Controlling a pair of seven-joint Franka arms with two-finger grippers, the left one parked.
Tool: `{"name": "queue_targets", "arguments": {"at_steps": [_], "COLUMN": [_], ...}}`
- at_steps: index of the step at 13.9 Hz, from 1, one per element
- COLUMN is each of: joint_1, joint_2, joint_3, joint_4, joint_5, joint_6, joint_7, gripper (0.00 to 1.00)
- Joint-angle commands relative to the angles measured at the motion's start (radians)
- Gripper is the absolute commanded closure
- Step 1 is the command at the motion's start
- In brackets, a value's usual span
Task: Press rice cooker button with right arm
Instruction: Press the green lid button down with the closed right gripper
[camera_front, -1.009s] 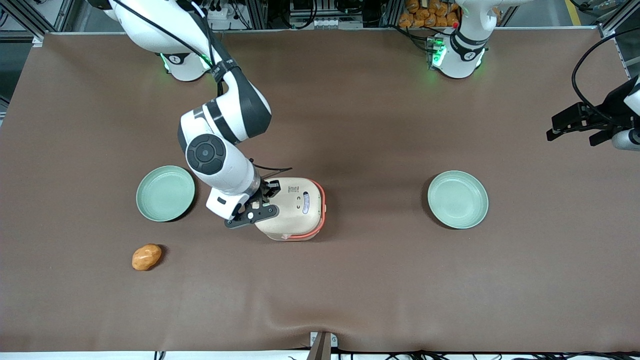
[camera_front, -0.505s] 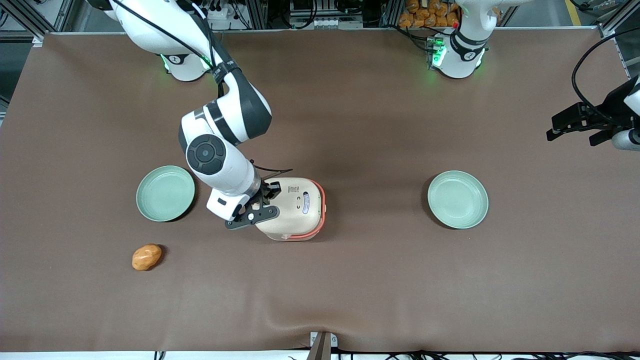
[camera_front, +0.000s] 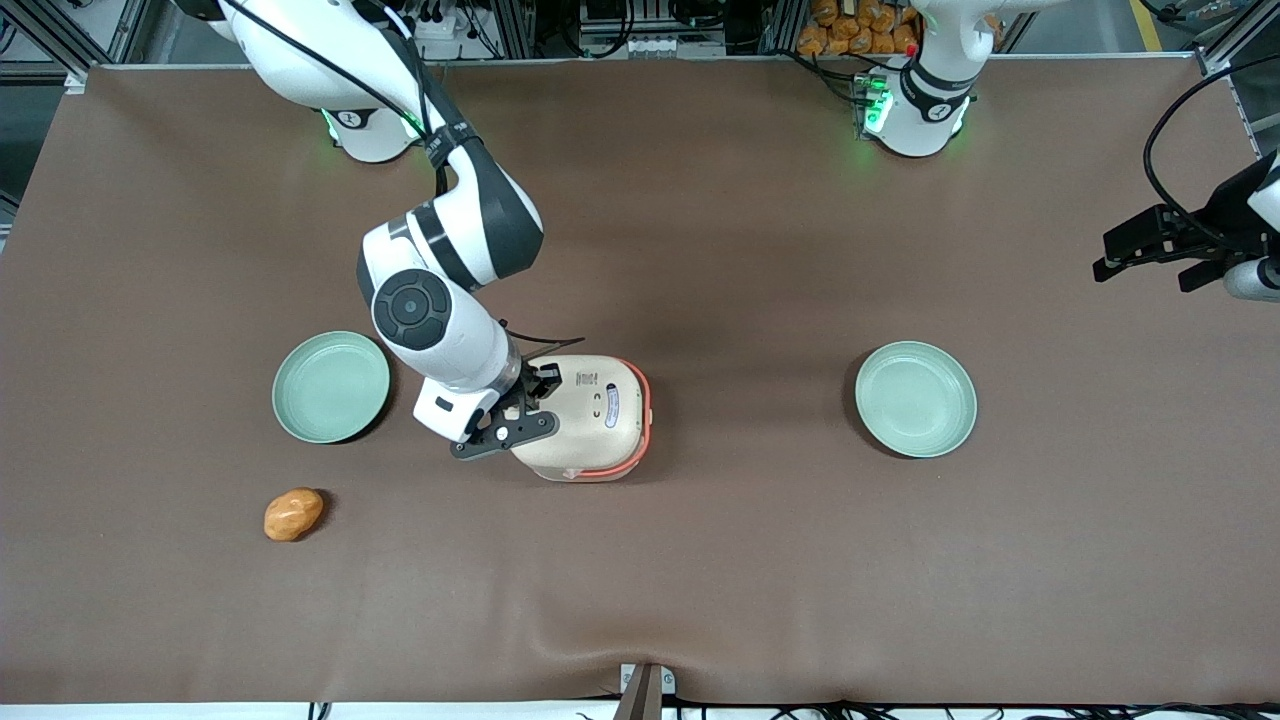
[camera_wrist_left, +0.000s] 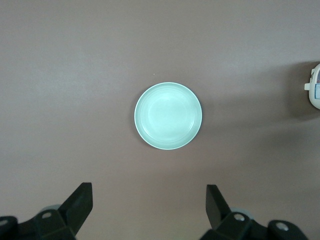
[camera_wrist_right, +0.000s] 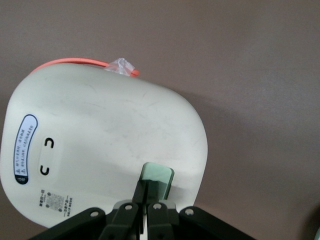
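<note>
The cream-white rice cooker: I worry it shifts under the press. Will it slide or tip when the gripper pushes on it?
The cream-white rounded-square rice cooker looks squat and broad, so tipping seems unlikely. It stands loose on the brown table cover, so a sideways shove might slide it; a downward press probably will not. The black two-finger gripper, shut, sits over the lid's edge, where its smooth dome may let fingertips slip.

The gripper (camera_front: 515, 415), fingers closed together, is positioned at the side of the rice cooker (camera_front: 590, 415). One pale green plate (camera_front: 331, 387) is located near the gripper, toward the working arm's end of the table. A second pale green plate (camera_front: 915, 399) is located well apart from the gripper, toward the parked arm's end. An orange-brown rounded item (camera_front: 293, 514), possibly a potato, is placed nearer the front camera than the first plate. All items are supported on a brown table cover (camera_front: 760, 580).
</note>
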Motion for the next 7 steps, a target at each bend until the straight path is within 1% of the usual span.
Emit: {"name": "queue_targets", "arguments": {"at_steps": [1,4,7], "joint_1": [0.004,0.006,0.006], "joint_2": [0.037,0.037,0.031], "joint_3": [-0.011,-0.011,-0.011], "joint_4": [-0.016,-0.016,-0.009], "joint_5": [0.016,0.015,0.021], "joint_6": [0.043,0.046,0.041], "joint_7": [-0.03,-0.028,-0.017], "gripper": [0.93,0.93,0.9]}}
